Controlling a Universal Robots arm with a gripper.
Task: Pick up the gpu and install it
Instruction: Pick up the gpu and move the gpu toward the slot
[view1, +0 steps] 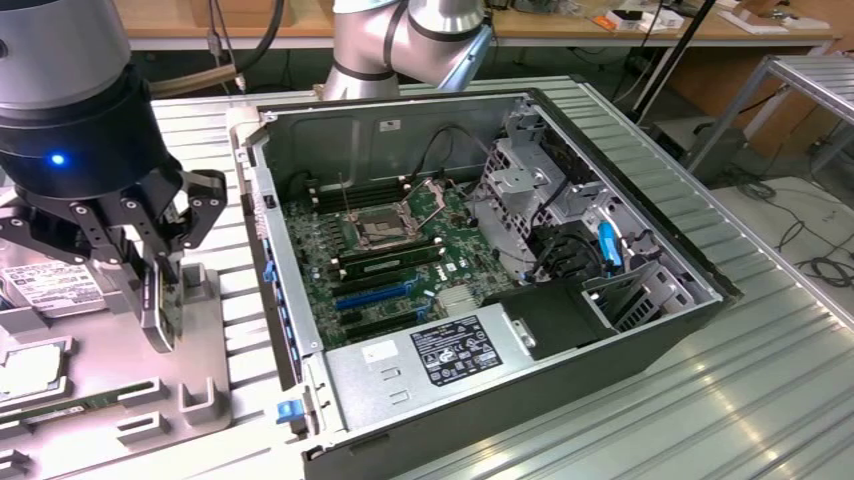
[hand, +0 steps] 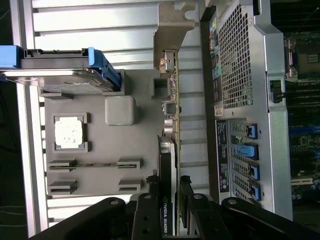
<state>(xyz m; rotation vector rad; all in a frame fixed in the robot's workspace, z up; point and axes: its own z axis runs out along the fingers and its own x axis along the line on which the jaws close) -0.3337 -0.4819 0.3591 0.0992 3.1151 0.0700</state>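
Clearly off to the exterior view's left of the open computer case (view1: 627, 360), just beside its rear wall: grey holder tray (view1: 80, 400). Over it, hanging straight down, gripper (view1: 158, 318), pinching the gpu (hand: 171, 125) by both faces. Standing on edge, long axis running along the case's rear wall and, by the look of it, crosswise to the blue expansion slots (view1: 368, 297) inside, silver end bracket (hand: 172, 30) at the end far from the gripper. Cannot tell whether lifted clear of the tray.
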